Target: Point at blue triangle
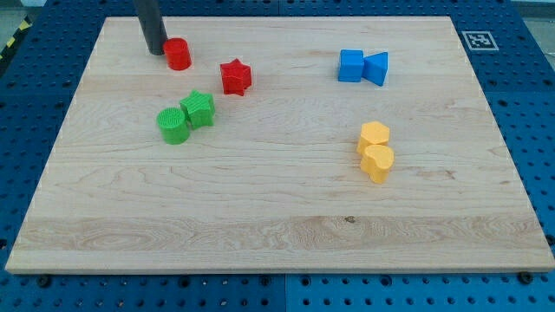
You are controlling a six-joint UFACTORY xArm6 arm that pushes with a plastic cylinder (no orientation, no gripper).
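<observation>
The blue triangle lies at the view's upper right, touching a blue cube on its left. My tip stands at the view's upper left, just left of a red cylinder, far from the blue triangle. The rod runs up out of the view's top.
A red star lies right of the red cylinder. A green cylinder and a green star touch below it. Two yellow blocks sit together at right of centre. The wooden board rests on a blue pegboard.
</observation>
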